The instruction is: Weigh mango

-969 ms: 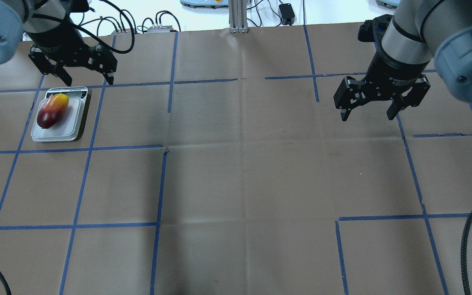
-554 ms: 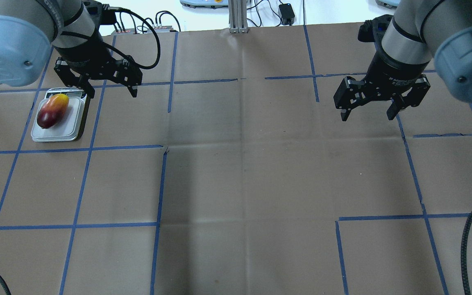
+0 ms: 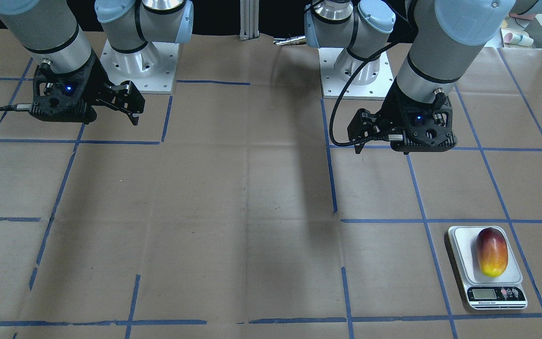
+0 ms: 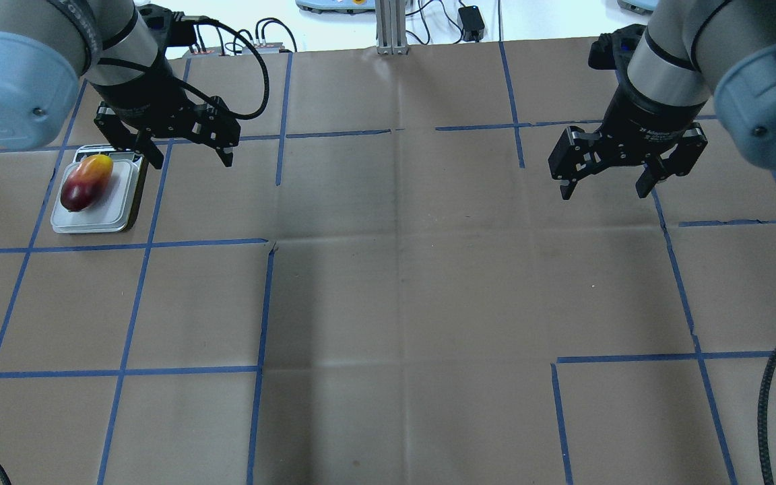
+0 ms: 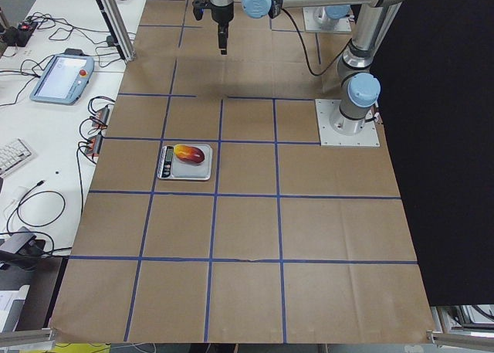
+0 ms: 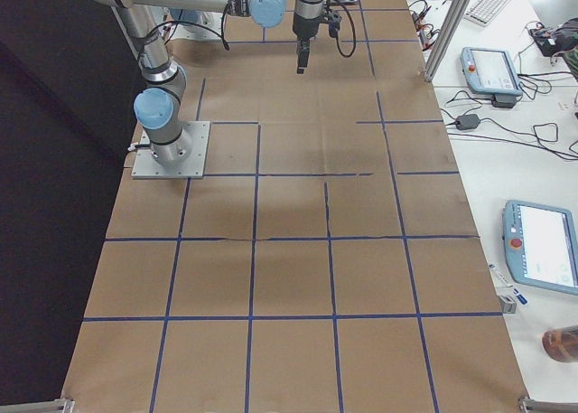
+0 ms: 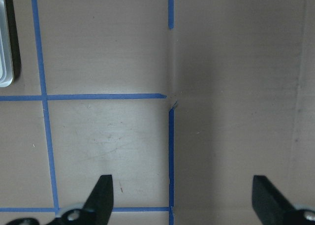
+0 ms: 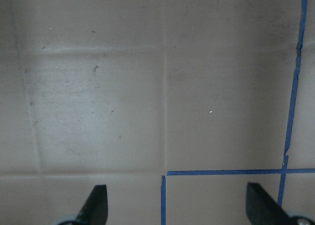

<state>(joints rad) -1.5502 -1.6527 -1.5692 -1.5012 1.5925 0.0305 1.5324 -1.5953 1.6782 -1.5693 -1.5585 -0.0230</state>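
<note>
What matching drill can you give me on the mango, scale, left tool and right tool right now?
Things:
1 mango
2 scale
3 left tool
4 right tool

States:
A open, on the table's other side from the scale
B red-to-yellow, lying on the plate
C open, nearer the scale
D white plate, display at one end

Pairs: 1-B, 2-D, 3-C, 4-A.

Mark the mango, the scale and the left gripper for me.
mango (image 3: 491, 252), front-facing view, middle of the fruit.
scale (image 3: 497, 294), front-facing view, its display strip.
left gripper (image 4: 192, 164), overhead view, midway between its open fingertips.
</note>
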